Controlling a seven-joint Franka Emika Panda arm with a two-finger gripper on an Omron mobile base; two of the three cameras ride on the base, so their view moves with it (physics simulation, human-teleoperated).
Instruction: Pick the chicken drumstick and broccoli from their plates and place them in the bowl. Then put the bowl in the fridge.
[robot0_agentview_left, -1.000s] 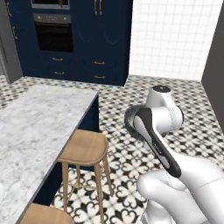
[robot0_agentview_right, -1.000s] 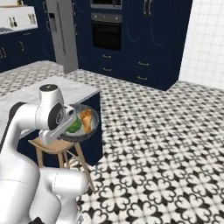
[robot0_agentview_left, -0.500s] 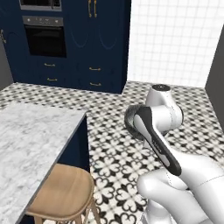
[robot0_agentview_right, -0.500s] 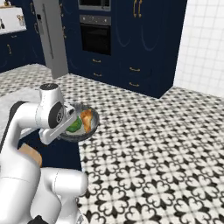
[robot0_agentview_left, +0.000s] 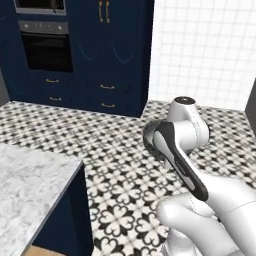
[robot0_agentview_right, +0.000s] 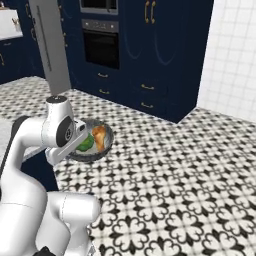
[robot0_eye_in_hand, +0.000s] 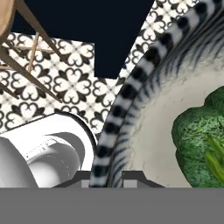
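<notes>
My gripper (robot0_eye_in_hand: 107, 176) is shut on the rim of the bowl (robot0_agentview_right: 93, 149) and holds it in the air in front of the arm. The bowl is dark and speckled outside, paler inside. In it lie the golden-brown chicken drumstick (robot0_agentview_right: 101, 136) and the green broccoli (robot0_agentview_right: 85, 144), side by side. In the hand view the bowl's rim (robot0_eye_in_hand: 131, 94) runs up from between the fingertips, and the broccoli (robot0_eye_in_hand: 197, 140) sits close at the right. In the left base view only a dark edge of the bowl (robot0_agentview_left: 148, 142) shows behind the forearm. The fridge (robot0_agentview_right: 50, 47) stands tall and grey at the back left. The plates are out of view.
A marble island counter (robot0_agentview_left: 27, 187) with a navy side lies at the lower left. Navy cabinets with gold handles (robot0_agentview_right: 165, 50) and a built-in oven (robot0_agentview_right: 102, 42) line the back wall. A wooden stool (robot0_eye_in_hand: 13, 26) stands beside the island. Patterned floor tiles (robot0_agentview_right: 180, 180) stretch ahead.
The whole scene has shifted as the base drove: the island and stools slid down and left, the oven wall came nearer. The bowl stays held with both foods inside.
</notes>
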